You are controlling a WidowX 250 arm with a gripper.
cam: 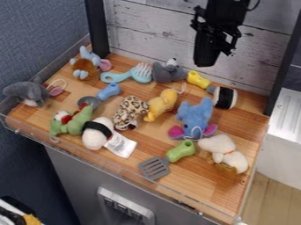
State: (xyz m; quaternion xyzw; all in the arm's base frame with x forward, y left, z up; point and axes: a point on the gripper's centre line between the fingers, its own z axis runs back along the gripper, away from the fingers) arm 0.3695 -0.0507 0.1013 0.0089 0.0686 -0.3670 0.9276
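The black gripper (213,55) hangs at the upper right, above the rear of the wooden top and in front of the white planks, touching nothing. Below it lie a yellow-handled utensil (199,79) and a black-and-white sushi toy (225,97). A grey plush (169,71) and a light blue fork-like brush (128,74) rest to their left. Mid-table are a yellow plush (161,105), a leopard-spotted plush (130,112) and a blue elephant plush (194,117). Nearer the front are a green-handled spatula (168,160) and a cream plush dog (224,152).
On the left lie a grey elephant (27,92), a blue-and-brown plush (87,63), a blue-handled ladle (100,96), a green plush (73,122) and a tagged sushi toy (97,133). A clear rim (123,172) borders the front; dark posts (97,27) rise behind.
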